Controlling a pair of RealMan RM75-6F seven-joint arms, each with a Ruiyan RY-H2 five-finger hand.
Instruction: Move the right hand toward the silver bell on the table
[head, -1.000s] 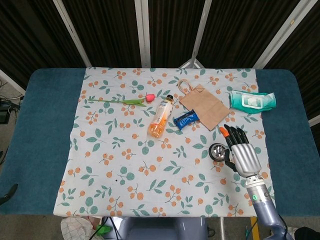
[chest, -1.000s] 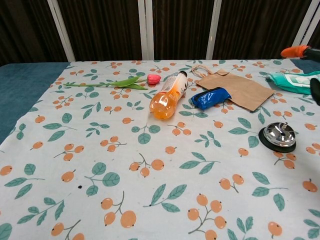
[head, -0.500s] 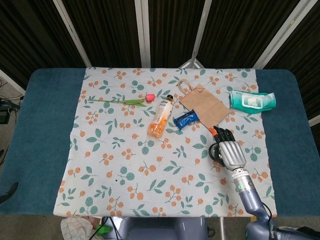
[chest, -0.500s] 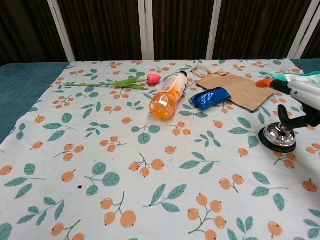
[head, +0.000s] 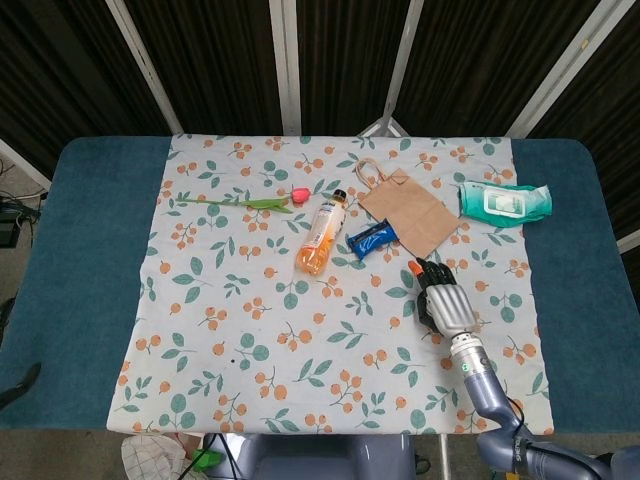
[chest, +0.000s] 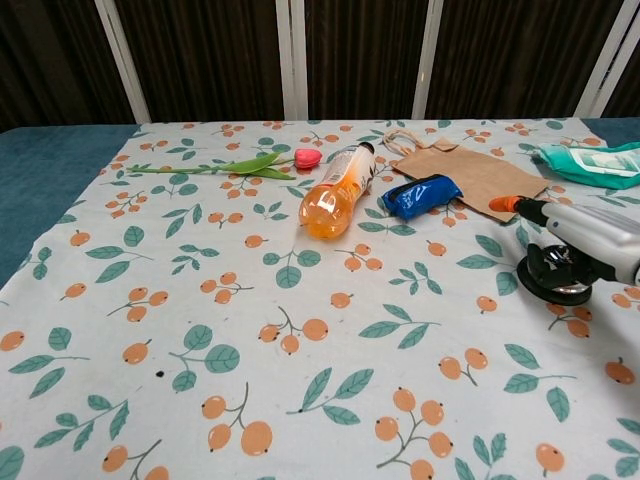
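The silver bell (chest: 549, 274) with its black base stands on the floral cloth at the right side of the table. My right hand (chest: 588, 240) lies flat over it with fingers stretched out, covering most of the dome; I cannot tell whether it touches. In the head view the right hand (head: 446, 303) hides the bell almost entirely. An orange-tipped finger (chest: 503, 205) points toward the paper bag. Nothing is held in the hand. A dark finger of my left hand shows at the left edge of the head view.
Just beyond the hand lie a brown paper bag (head: 408, 210) and a blue packet (head: 373, 239). An orange drink bottle (head: 320, 235) and a pink-headed flower (head: 250, 202) lie toward the middle. A green wipes pack (head: 503, 200) sits at the far right.
My right hand has moved down and slightly left until it sits over the bell, which showed uncovered a second ago.
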